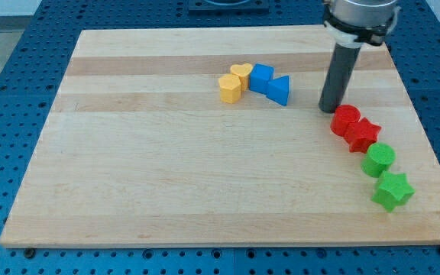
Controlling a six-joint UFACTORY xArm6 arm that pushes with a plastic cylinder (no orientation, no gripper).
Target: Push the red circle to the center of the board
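Camera view: the only view; wooden board (166, 191) seen from the front, blue perforated bench around it.

Tool: straight dark rod, no jaws or fingers, so nothing opens, closes or is held; it can only push.

My tip (329, 109): upper right of the frame, resting at board level, just above and left of the red circle, very close to it; whether they touch I cannot tell.

Red circle (346, 120): right side of the frame, a little above mid-height, well apart from the board's middle.

Red star (363, 134): touching the red circle on its lower right.

Green circle (379, 159): just below and right of the red star.

Green star (393, 190): lower right of the frame, last in the diagonal row of four.

Yellow blocks (234, 82): two, one heart-shaped, upper centre of the frame.

Blue blocks (270, 82): two, touching the yellow pair on the right; one a cube, one triangular.

Key relation: the board's centre lies to the lower left of the red circle; my tip stands on the circle's upper-left side, not behind it.

Judgement: a push from here would send the circle down-right into the red star. The tip likely needs to come round to the circle's right side first, in the tight spot beside the red star.

Risk: the star may be dragged along.
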